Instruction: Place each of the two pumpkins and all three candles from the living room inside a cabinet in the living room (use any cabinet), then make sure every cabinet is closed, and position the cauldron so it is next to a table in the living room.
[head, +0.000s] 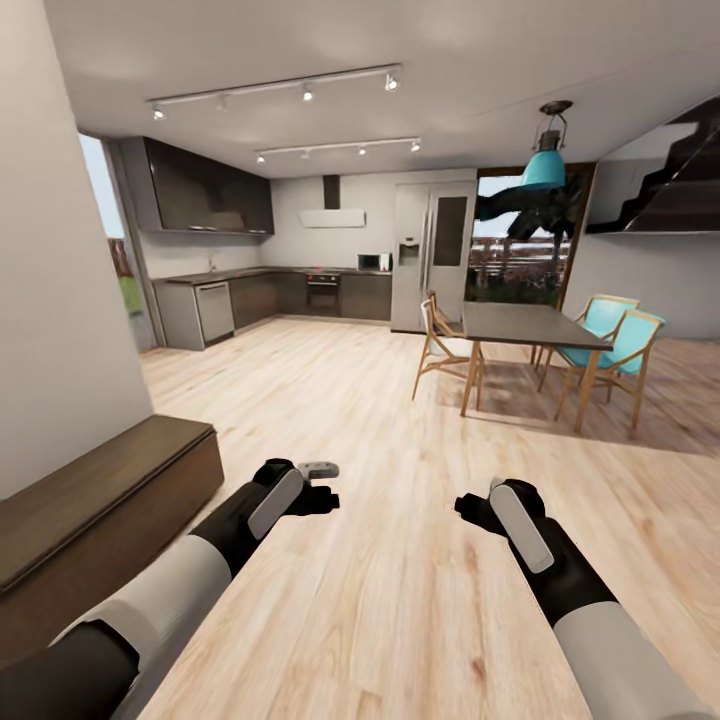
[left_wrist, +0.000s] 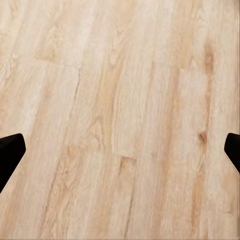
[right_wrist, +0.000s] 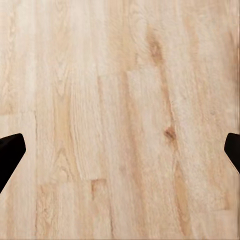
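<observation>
Both grippers wide open, empty: left gripper (left_wrist: 120, 150), right gripper (right_wrist: 120, 150) over bare floor (head: 400, 600). Cabinet (head: 90, 510) sits low at robot's left, L arm nearer, long axis running fwd alongside. Dining table (head: 530, 325) ahead-right.

Pale blond wood-grain floor (head: 400, 600) with darker knots; dark brown cabinet (head: 90, 520); black grippers — left (head: 318, 497), right (head: 470, 508) — on white-and-black arms. Turquoise chairs (head: 620, 345) and lamp (head: 545, 170), grey-topped table (head: 525, 325), charcoal kitchen units (head: 205, 190).
</observation>
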